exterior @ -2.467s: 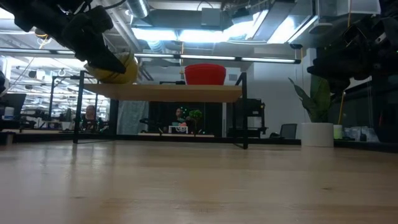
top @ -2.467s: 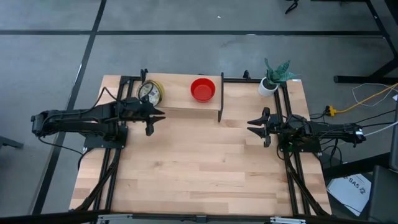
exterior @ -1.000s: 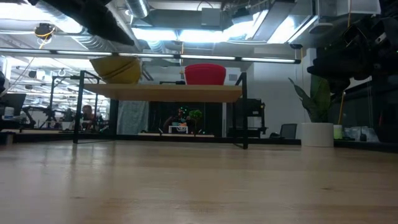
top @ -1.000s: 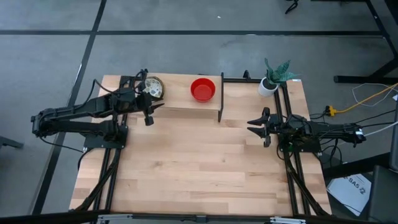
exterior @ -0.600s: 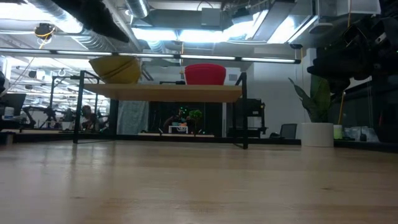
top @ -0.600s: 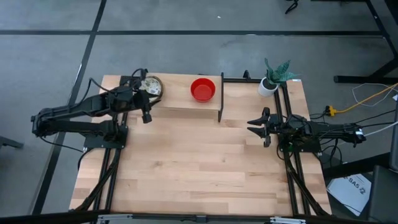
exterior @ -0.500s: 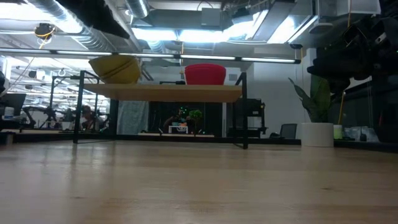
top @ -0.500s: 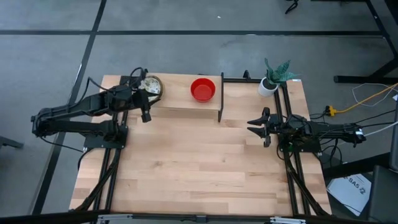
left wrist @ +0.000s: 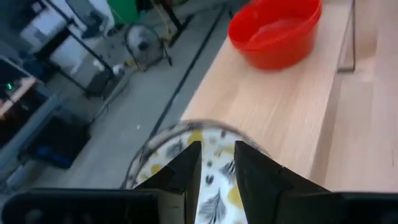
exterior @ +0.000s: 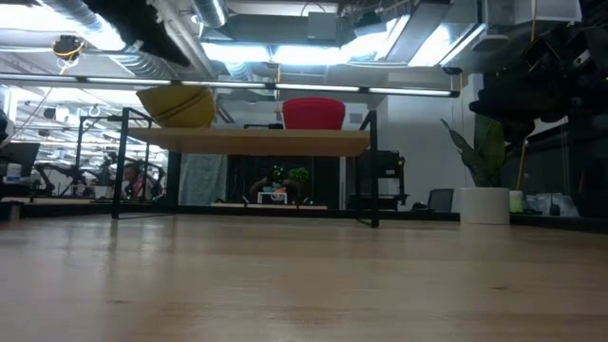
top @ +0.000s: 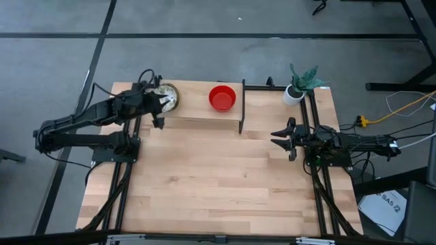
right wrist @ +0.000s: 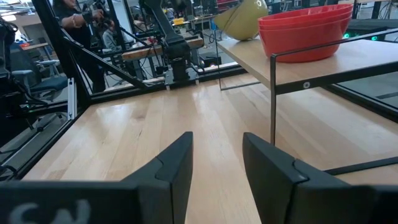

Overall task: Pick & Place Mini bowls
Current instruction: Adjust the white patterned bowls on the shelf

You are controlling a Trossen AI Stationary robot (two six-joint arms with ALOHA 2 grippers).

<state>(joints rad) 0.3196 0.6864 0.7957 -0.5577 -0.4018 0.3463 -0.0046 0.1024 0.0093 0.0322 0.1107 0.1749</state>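
A raised wooden shelf (top: 197, 112) stands along the far edge. On it, tipped to one side, is a white mini bowl with a green-yellow pattern (top: 167, 96), which looks yellow from the side (exterior: 177, 104). Right of it on the shelf is a stack of red mini bowls (top: 222, 97) (right wrist: 305, 31). My left gripper (top: 159, 110) (left wrist: 217, 149) hovers open above the patterned bowl's near-left side, clear of it. My right gripper (top: 276, 138) (right wrist: 217, 138) waits open over the table's right part, pointing toward the left edge.
A small white pot with a plant (top: 294, 94) stands at the far right corner. The shelf's black metal legs (top: 242, 116) stand on the table. Bare wooden tabletop (top: 218, 184) stretches from the shelf to the near edge.
My left gripper has risen and drawn back a little toward the table's far left corner, tipping as it went. The patterned bowl has stayed on the shelf.
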